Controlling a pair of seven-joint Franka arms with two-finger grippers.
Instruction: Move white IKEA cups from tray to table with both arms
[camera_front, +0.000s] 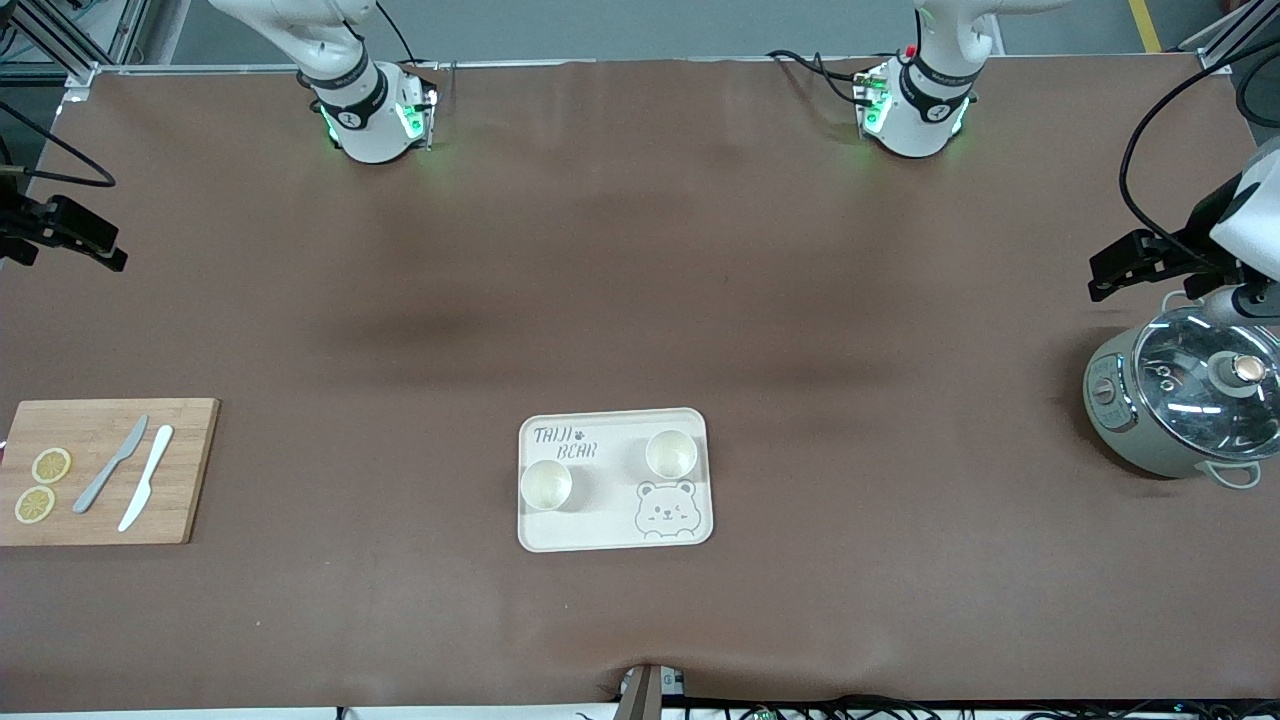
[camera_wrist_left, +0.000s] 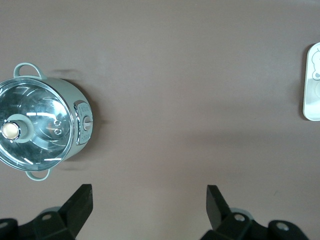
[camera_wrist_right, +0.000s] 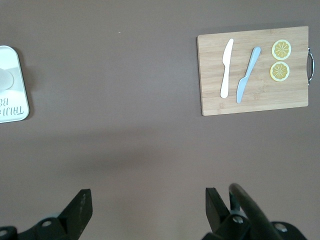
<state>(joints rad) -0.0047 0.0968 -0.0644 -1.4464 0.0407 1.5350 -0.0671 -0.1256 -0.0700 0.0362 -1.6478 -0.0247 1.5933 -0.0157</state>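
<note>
Two white IKEA cups stand upright on the bear-printed tray (camera_front: 610, 520) in the middle of the table. One cup (camera_front: 546, 485) is toward the right arm's end, the other cup (camera_front: 671, 453) toward the left arm's end and a little farther from the front camera. My left gripper (camera_front: 1110, 275) hovers open and empty beside the pot; in the left wrist view (camera_wrist_left: 150, 200) bare table shows between its fingers. My right gripper (camera_front: 105, 255) hovers open and empty over the table's edge at the right arm's end; the right wrist view (camera_wrist_right: 149, 202) also shows it over bare table.
A grey-green pot with a glass lid (camera_front: 1185, 400) stands at the left arm's end and also shows in the left wrist view (camera_wrist_left: 42, 127). A wooden cutting board (camera_front: 190, 470) with two knives (camera_front: 130, 475) and two lemon slices (camera_front: 42, 485) lies at the right arm's end.
</note>
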